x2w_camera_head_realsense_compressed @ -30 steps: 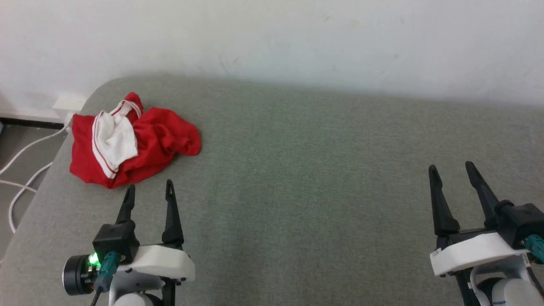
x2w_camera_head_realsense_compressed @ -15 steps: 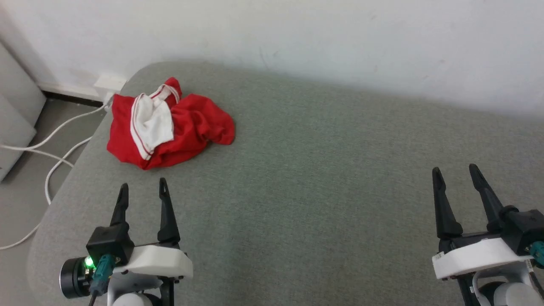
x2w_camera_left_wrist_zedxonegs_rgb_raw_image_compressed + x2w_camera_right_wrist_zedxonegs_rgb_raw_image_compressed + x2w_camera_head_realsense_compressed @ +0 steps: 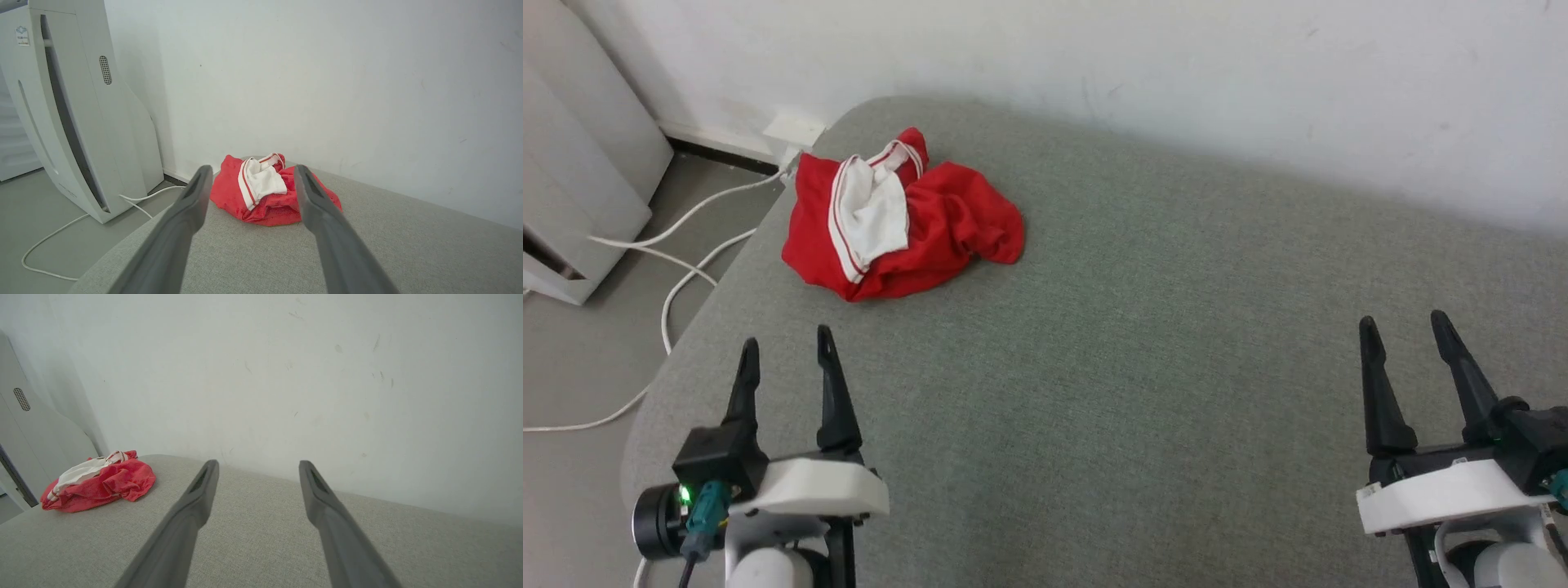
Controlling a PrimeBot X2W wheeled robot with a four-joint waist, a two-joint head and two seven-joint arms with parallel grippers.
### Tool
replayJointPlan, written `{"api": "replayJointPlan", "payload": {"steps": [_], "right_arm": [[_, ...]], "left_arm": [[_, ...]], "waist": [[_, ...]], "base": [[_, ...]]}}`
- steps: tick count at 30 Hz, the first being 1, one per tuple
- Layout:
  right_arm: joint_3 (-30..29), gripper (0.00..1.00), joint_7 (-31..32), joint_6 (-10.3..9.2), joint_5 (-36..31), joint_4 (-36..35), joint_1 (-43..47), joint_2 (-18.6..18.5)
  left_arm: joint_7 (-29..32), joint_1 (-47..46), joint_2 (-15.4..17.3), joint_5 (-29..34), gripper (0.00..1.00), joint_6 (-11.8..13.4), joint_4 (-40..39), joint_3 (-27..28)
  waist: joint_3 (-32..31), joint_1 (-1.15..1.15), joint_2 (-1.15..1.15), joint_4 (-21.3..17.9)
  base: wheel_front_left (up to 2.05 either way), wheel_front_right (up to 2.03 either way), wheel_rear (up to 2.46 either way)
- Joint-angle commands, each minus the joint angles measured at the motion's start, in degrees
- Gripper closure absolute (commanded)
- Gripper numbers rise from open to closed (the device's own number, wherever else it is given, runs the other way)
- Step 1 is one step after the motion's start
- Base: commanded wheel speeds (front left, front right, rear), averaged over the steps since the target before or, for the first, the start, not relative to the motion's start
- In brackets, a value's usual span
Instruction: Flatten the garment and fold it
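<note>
- Our head camera has swung left since a second ago. The whole picture has shifted, and a white appliance (image 3: 580, 163) now stands at the far left, with white cables (image 3: 686, 265) on the floor beside it.
- The garment (image 3: 898, 216) lies crumpled at the grey pad's (image 3: 1143, 351) far left corner, near its rounded edge (one white sleeve on top).
- Our left gripper (image 3: 787, 337) hovers short of it — fingers spread wide, empty.
- Open pad runs rightward to the wall (image 3: 1176, 65).
- Our right gripper (image 3: 1402, 318), well apart, is equally wide and holds nothing.
</note>
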Motion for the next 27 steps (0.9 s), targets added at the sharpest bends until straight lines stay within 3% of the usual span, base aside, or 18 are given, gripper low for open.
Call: {"api": "replayJointPlan", "payload": {"steps": [1,10,17,21,27], "right_arm": [[-0.36,0.00,-0.55,-0.04,0.58,-0.41,0.28,0.16],[-0.81,0.00,-1.63,-0.04,-0.09,-1.48,-1.36,0.18],[-1.27,0.00,-2.46,-0.05,-1.67,-2.57,-3.99,0.20],[-1.63,0.00,-2.94,-0.05,-2.94,-3.67,-5.90,0.21],[-1.85,0.00,-3.66,-0.05,-5.25,-5.72,-8.97,0.22]], "left_arm": [[-0.54,-2.06,-0.24,-0.22,0.00,-0.44,0.16,0.31],[-1.62,-15.85,1.86,-1.06,0.00,-7.29,10.25,5.09],[-0.95,-31.05,8.00,-1.34,0.00,-10.57,23.12,6.08],[4.20,-40.37,11.64,-3.56,0.00,-13.74,30.62,6.13],[18.35,-52.17,18.25,-8.00,0.00,-16.97,41.95,3.85]], "waist": [[0.37,0.00,-0.01,0.44],[4.01,0.00,-0.01,0.73],[9.79,0.00,-0.01,-1.21],[14.37,0.00,-0.01,-2.70],[21.46,0.00,-0.01,-5.08]], "base": [[0.00,0.00,0.00],[0.00,0.00,0.00],[0.00,0.00,0.00],[0.00,0.00,0.00],[0.00,0.00,0.00]]}}
